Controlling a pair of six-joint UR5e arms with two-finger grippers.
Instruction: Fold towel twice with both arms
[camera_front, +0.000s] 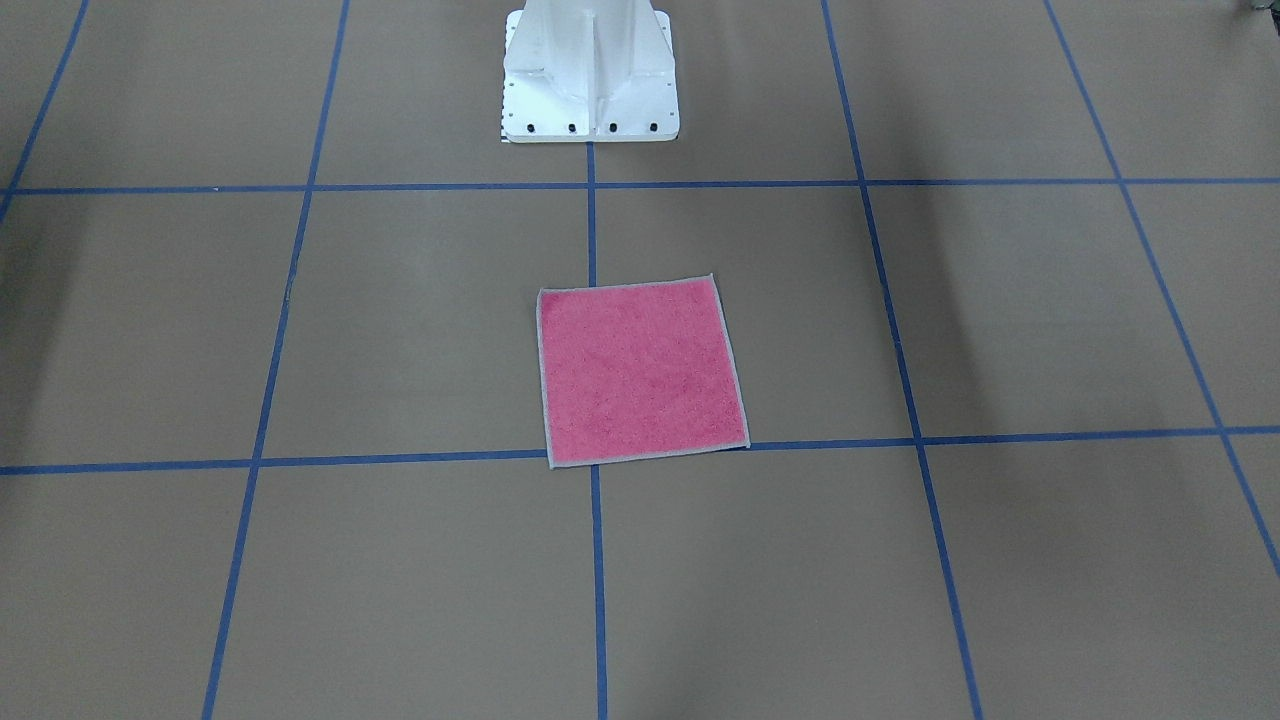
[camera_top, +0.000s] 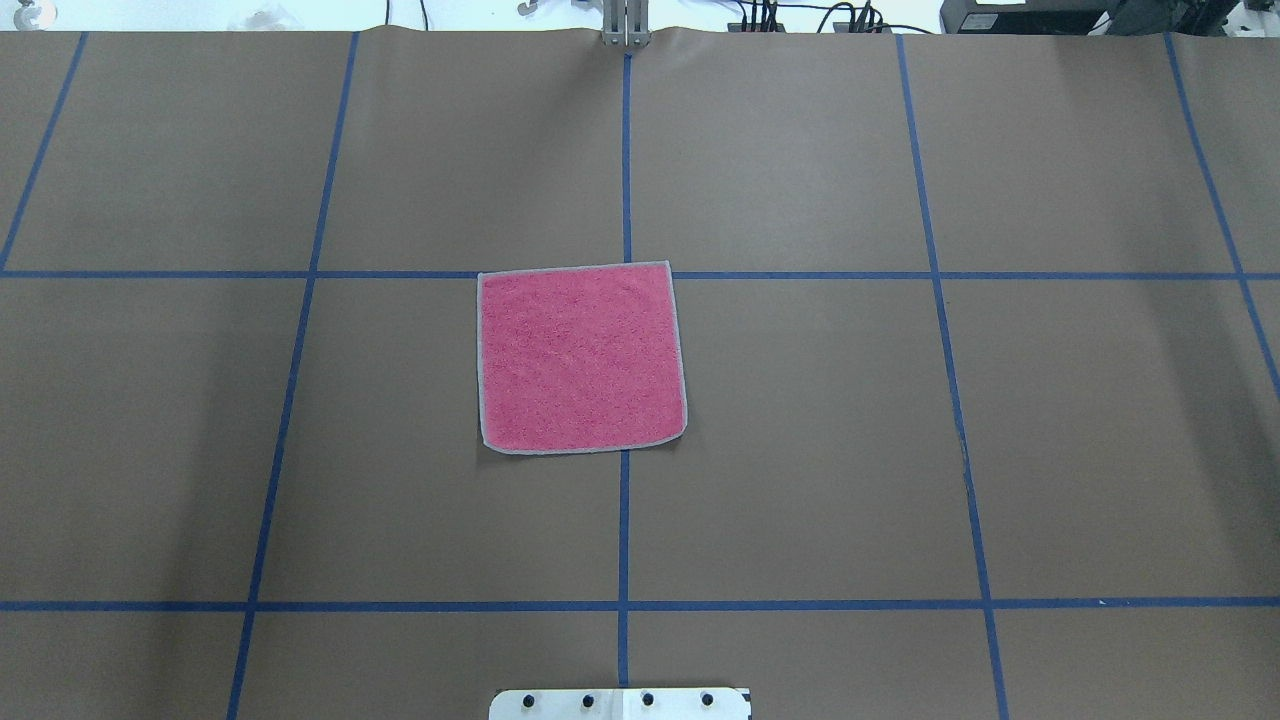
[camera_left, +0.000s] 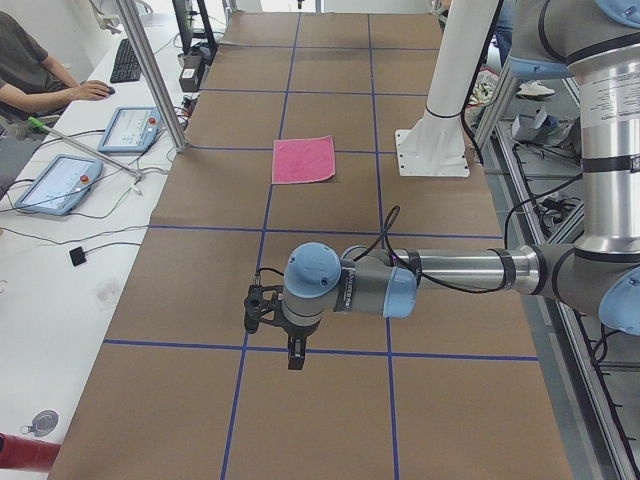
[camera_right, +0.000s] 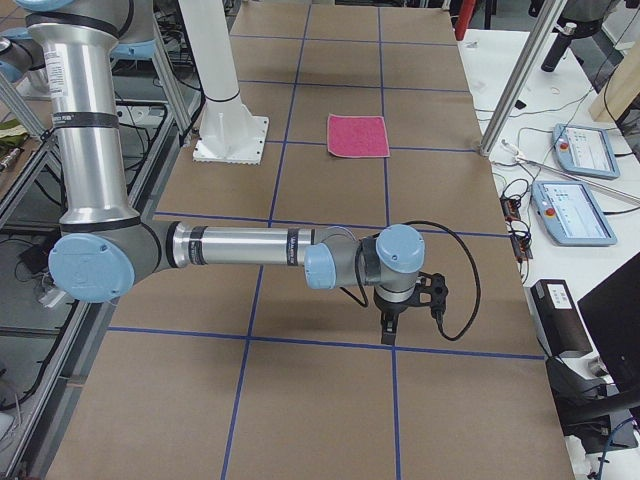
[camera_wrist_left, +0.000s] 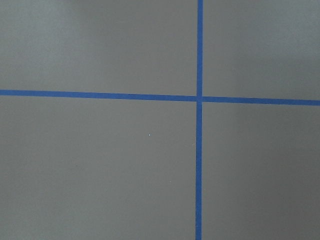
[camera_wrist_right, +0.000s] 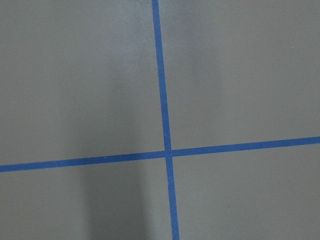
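The towel (camera_top: 581, 358) lies flat and unfolded at the table's middle, pink face up with light grey edging. It also shows in the front-facing view (camera_front: 641, 371), the exterior left view (camera_left: 304, 160) and the exterior right view (camera_right: 358, 135). My left gripper (camera_left: 295, 357) shows only in the exterior left view, far from the towel and pointing down at the table. My right gripper (camera_right: 388, 330) shows only in the exterior right view, also far from the towel. I cannot tell whether either is open or shut. Both wrist views show only bare paper and blue tape.
Brown paper with a blue tape grid (camera_top: 624, 520) covers the table. The white pedestal base (camera_front: 590, 75) stands at the robot's side of the table. An operator (camera_left: 35, 75) sits beside control tablets (camera_left: 55, 182) along the far side. A metal post (camera_left: 152, 75) stands at that edge.
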